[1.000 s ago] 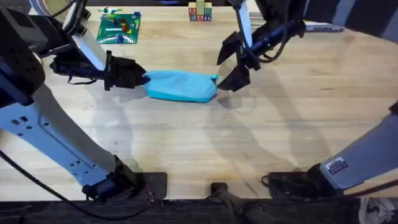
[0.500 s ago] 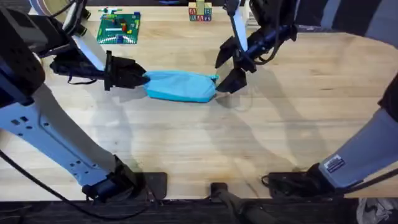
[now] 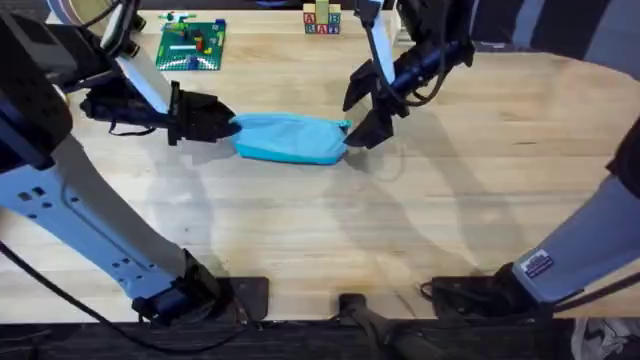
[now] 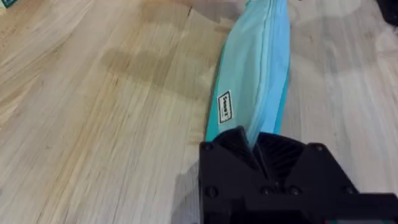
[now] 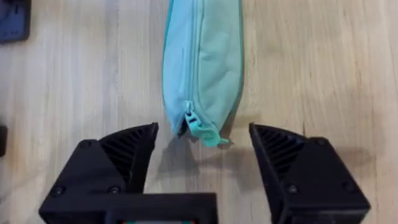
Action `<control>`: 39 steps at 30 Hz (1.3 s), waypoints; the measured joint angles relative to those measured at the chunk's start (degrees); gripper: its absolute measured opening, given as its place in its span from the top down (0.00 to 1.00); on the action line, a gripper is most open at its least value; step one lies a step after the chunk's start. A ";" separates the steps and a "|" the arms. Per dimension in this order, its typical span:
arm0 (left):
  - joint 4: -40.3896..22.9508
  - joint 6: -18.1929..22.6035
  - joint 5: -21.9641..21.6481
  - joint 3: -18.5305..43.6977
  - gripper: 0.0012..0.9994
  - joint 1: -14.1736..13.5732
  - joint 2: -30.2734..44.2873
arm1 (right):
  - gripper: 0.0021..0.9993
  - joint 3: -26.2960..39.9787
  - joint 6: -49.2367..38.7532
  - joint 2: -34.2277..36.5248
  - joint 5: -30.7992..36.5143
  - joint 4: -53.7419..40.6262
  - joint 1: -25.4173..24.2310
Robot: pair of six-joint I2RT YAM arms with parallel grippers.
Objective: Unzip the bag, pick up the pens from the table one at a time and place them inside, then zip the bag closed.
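Item: bag (image 3: 290,137), light blue, lying on the counter (image 3: 400,230), zip drawn shut. Left tool (image 3: 222,124) clenched on one end, which we judge anchors it; right tool (image 5: 202,146) spread wide astride the zip pull (image 5: 200,126) (not touching).

The light wooden table (image 3: 300,230) carries the blue bag (image 3: 290,137), a green baseplate (image 3: 192,45) and toy blocks (image 3: 321,20).

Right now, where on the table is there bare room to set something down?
The wide strip of table between the bag and the arm bases is bare, as is the right side past the right tool. It is crowded along the bag's line, with the left tool at one end, and by the green baseplate.
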 joint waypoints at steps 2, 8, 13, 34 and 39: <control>0.00 0.00 -0.01 0.00 0.96 0.00 0.00 | 0.15 0.00 -0.02 -0.01 0.00 0.25 0.00; 0.00 0.00 0.00 0.00 0.96 0.00 0.00 | 0.56 0.00 -0.21 -0.01 -0.01 0.60 0.00; 0.02 0.00 0.00 0.00 0.96 0.00 0.00 | 0.76 0.00 -0.44 0.00 -0.02 0.63 0.00; 0.15 0.00 0.05 0.00 0.96 0.00 0.00 | 0.97 0.57 6.02 -0.02 0.03 0.16 -0.38; 0.17 0.00 0.37 0.00 0.96 -0.02 0.00 | 0.97 5.51 13.27 0.00 1.77 -5.22 -1.18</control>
